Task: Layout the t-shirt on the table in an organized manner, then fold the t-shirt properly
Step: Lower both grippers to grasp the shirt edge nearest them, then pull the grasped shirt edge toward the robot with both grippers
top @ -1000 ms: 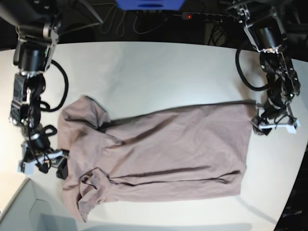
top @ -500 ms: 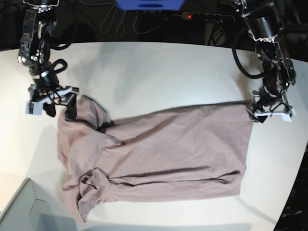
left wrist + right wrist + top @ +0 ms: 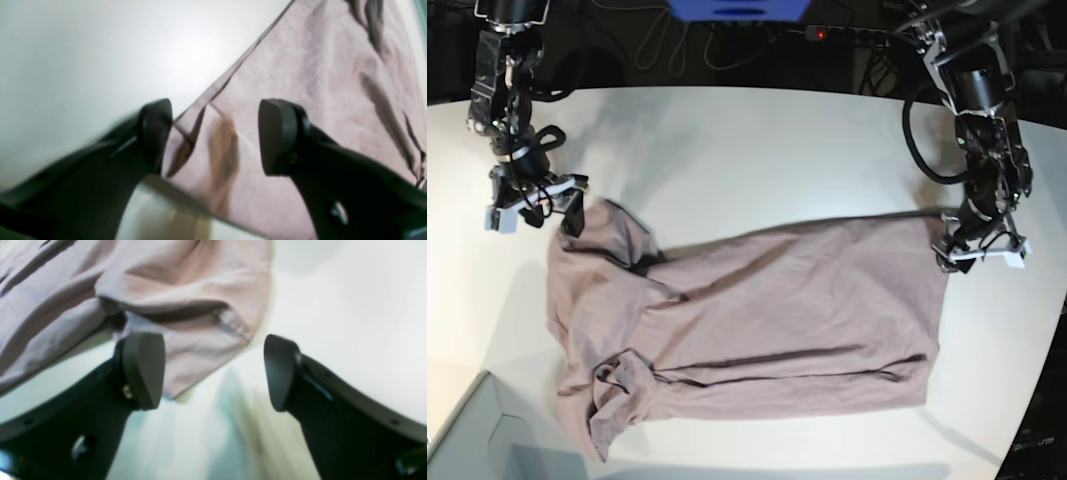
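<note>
The dusty mauve t-shirt [image 3: 757, 310] lies spread sideways on the white table [image 3: 747, 150], wrinkled, with bunched sleeves at the left. My left gripper [image 3: 959, 254] hovers at the shirt's upper right hem corner. In the left wrist view it [image 3: 217, 136] is open, with that hem corner [image 3: 200, 116] lying between the fingers [image 3: 278, 136]. My right gripper [image 3: 547, 214] sits at the upper left sleeve. The right wrist view shows it [image 3: 213, 373] open, the sleeve's edge [image 3: 206, 336] reaching in beside one finger [image 3: 143, 370].
A grey box corner [image 3: 467, 440] pokes in at the bottom left. Cables, a power strip [image 3: 847, 35] and a blue object [image 3: 737, 8] lie beyond the table's far edge. The table's curved edge [image 3: 1027, 400] runs close to the shirt on the right.
My right gripper swung from the shirt's lower left side up to the upper left sleeve. My left gripper edged down toward the hem corner and narrowed slightly.
</note>
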